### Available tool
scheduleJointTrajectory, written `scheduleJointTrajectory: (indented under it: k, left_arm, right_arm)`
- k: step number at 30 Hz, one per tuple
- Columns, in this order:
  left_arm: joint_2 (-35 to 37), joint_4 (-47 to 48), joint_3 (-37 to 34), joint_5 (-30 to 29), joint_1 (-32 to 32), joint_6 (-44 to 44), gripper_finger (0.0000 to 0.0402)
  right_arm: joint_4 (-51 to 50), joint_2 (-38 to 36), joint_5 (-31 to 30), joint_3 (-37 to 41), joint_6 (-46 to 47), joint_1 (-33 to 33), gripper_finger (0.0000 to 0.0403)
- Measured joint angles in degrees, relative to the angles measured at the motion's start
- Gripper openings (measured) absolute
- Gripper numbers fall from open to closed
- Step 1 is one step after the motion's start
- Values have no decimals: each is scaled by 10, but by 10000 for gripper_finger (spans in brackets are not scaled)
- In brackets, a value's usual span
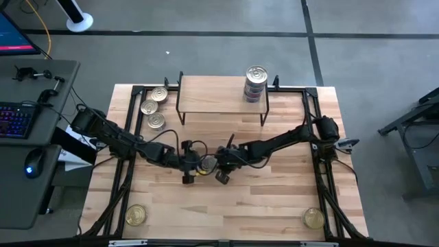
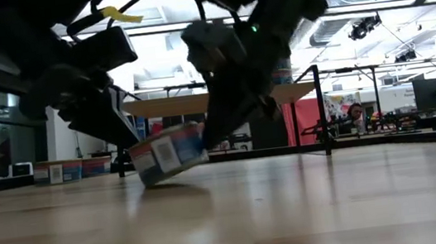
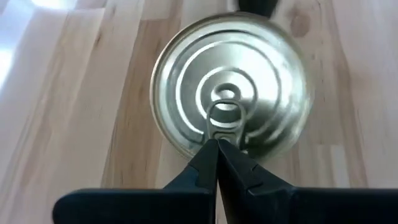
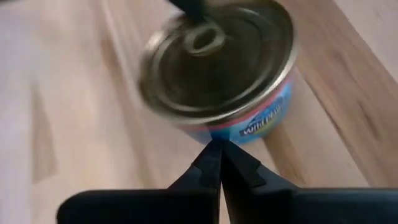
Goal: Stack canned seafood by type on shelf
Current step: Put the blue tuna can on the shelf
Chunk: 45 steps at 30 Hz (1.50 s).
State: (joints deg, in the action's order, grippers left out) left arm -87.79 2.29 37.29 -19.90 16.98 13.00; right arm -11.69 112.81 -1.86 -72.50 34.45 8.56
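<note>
Tins: three loose at upper left (image 1: 152,108) of the table; a stack on the shelf (image 1: 221,97) at upper right, count unclear (image 1: 256,84); two at the bottom corners (image 1: 136,215); one tilted at centre (image 2: 168,153). My left claw (image 3: 217,144) and right claw (image 4: 219,144), fingers pressed together, flank it.

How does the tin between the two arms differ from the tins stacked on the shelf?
The tin between the arms sits tilted on the table, one edge lifted; the stacked tins stand level on the shelf. The tilted tin is alone, with both shut grippers, left and right, at it; the stack is untouched. Both are round with pull-tab lids.
</note>
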Motion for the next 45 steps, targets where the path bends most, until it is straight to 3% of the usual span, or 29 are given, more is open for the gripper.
scheduleJointTrajectory:
  k: [10, 14, 20, 25, 29, 38, 45]
  left_arm:
    - [-3, -14, -10, -16, 21, 50, 0]
    - [-2, -1, -10, -18, 29, 63, 0]
    - [41, 119, -10, -24, 57, 142, 0]
    - [96, 215, -10, -90, 111, 206, 0]
    - [121, 244, -10, -114, 141, 246, 0]
    - [127, 253, -10, -115, 170, 279, 0]
    - [127, 244, -10, -95, 177, 279, 0]
  right_arm:
    - [1, -3, -7, -67, -41, 9, 0]
    - [-42, -3, -5, -104, -69, 10, 0]
    - [-163, -7, -1, -195, -42, 7, 0]
    - [-156, -7, 0, -221, 20, 7, 5]
    - [-113, -7, -8, -205, 94, 5, 50]
    - [-106, -6, -128, -175, 276, 30, 213]
    - [-147, -6, -145, -174, 351, 39, 243]
